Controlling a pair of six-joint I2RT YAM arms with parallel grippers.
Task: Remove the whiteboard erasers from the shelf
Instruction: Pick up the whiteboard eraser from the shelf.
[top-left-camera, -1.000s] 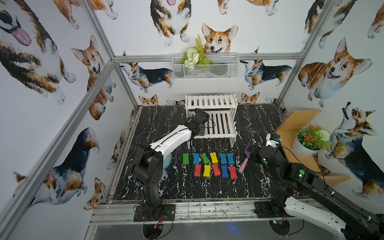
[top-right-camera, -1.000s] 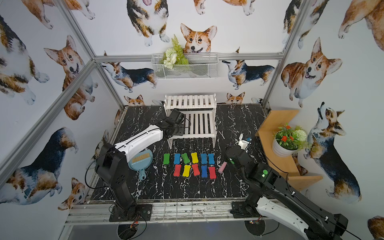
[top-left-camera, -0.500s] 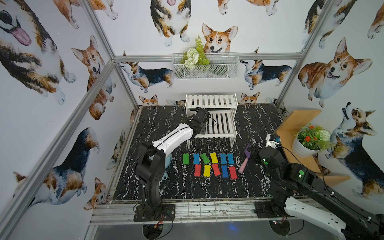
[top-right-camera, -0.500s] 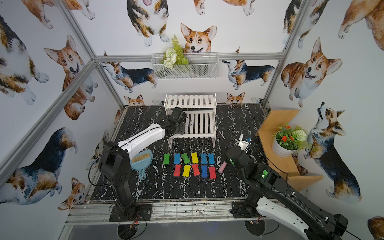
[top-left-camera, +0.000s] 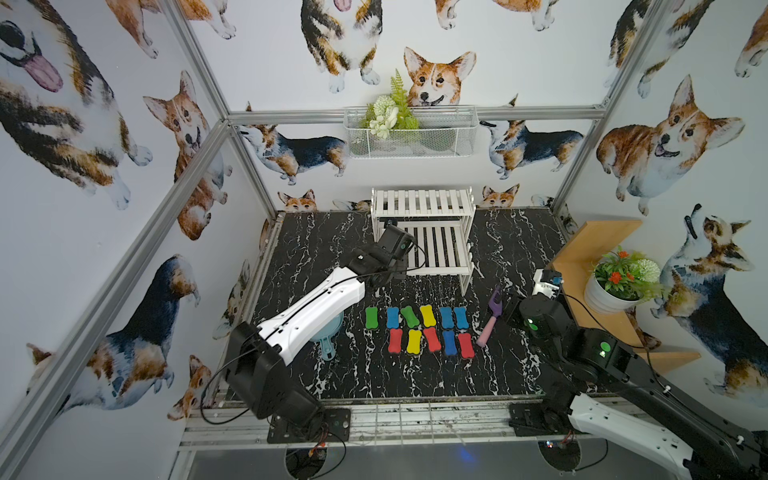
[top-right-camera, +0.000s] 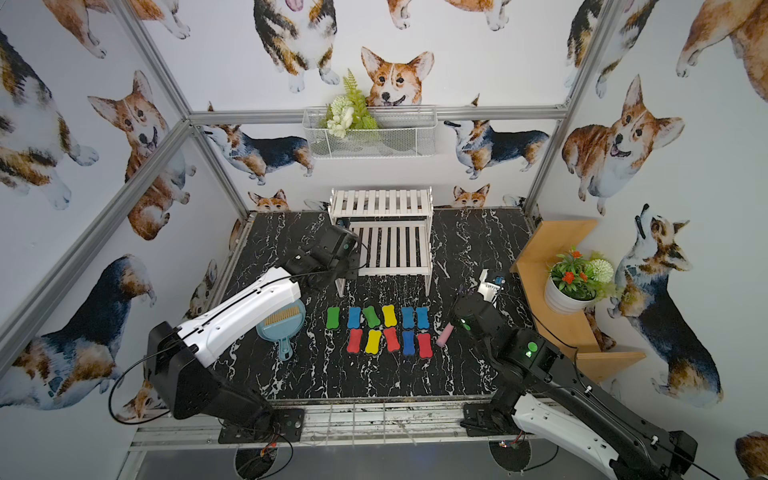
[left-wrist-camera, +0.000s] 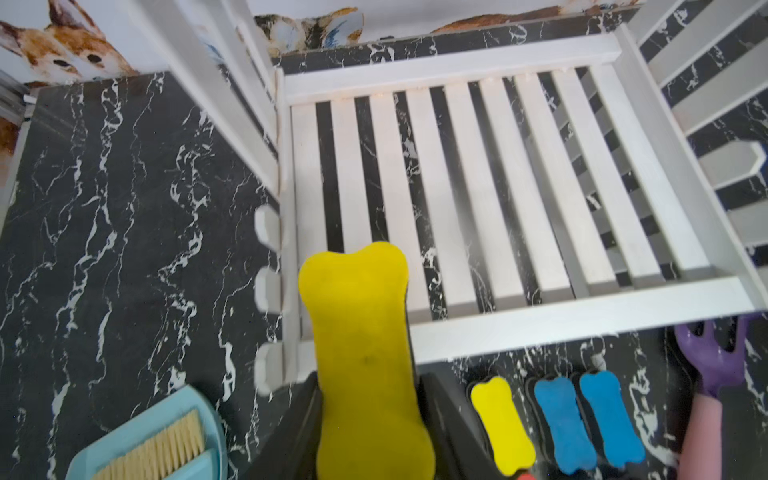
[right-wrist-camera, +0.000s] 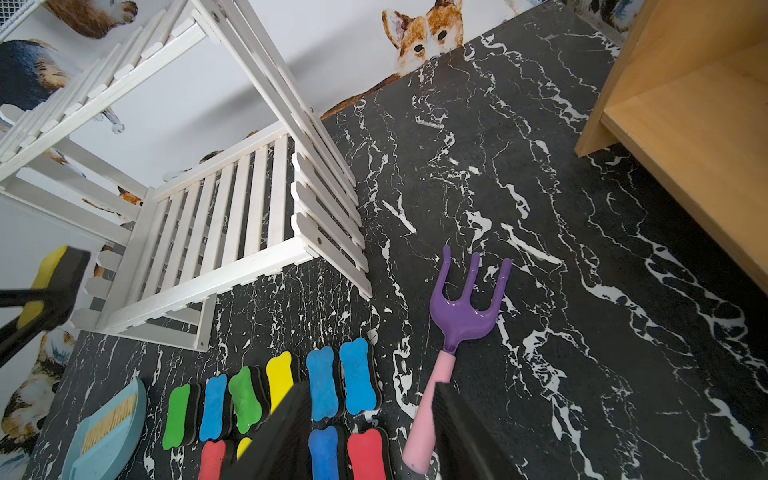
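**Ann:** Left tool (left-wrist-camera: 370, 399), what has it got?

**Ben:** It is pinching 1 yellow eraser (left-wrist-camera: 357, 316). In both top views that puts it just above the centre of the frame, at the left edge of the shelf's (left-wrist-camera: 561, 320) lower tier. Whether the eraser touches the slats, I cannot tell.

**Ann:** And the right tool (right-wrist-camera: 372, 390)?

**Ben:** Spread, gripping nothing. It hangs over the tabletop (right-wrist-camera: 540, 208), right of centre in both top views, with the purple-pink rake (right-wrist-camera: 461, 316) just beside it.

**Ann:** The other erasers (top-left-camera: 432, 338) (top-right-camera: 391, 338)?

**Ben:** 11 lie on the tabletop in 2 rows, 6 above 5, at the centre of both top views, below the shelf in the frame.
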